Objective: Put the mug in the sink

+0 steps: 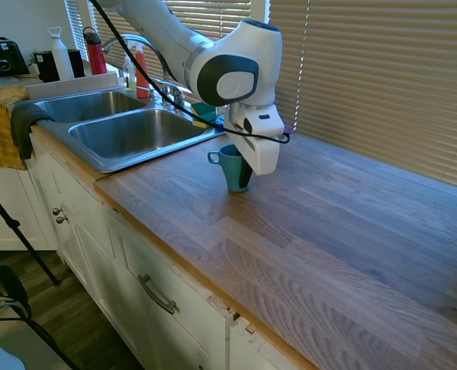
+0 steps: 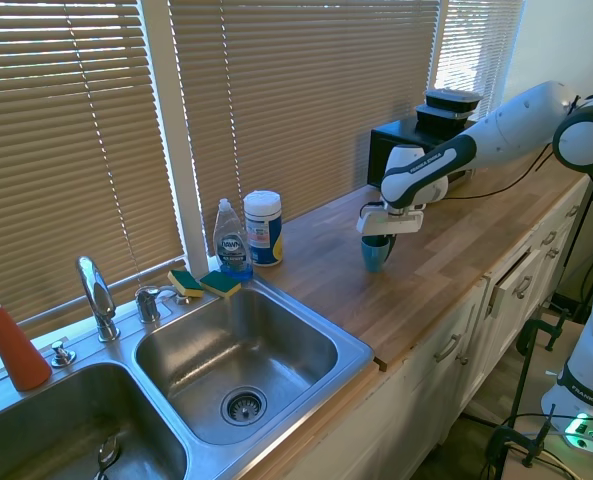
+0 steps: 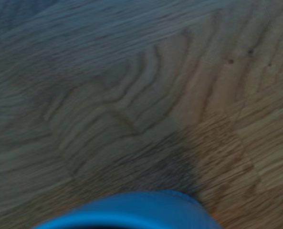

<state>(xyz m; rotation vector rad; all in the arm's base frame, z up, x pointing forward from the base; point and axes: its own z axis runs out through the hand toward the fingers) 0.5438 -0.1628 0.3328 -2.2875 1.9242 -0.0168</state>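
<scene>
The mug (image 1: 233, 167) stands on the wooden surface (image 1: 344, 223), near the sink (image 1: 128, 131). The pincer (image 1: 247, 179) seems clenched on its rim wall, though the view is poor. Such an off-centre grip could let it tilt or slip during the carry.

A blurred blue curved rim of the mug (image 3: 131, 210) rises from the bottom edge of the frame, and wood-grain countertop (image 3: 131, 95) fills everything above it, with a dark shadow just beside the rim.
</scene>
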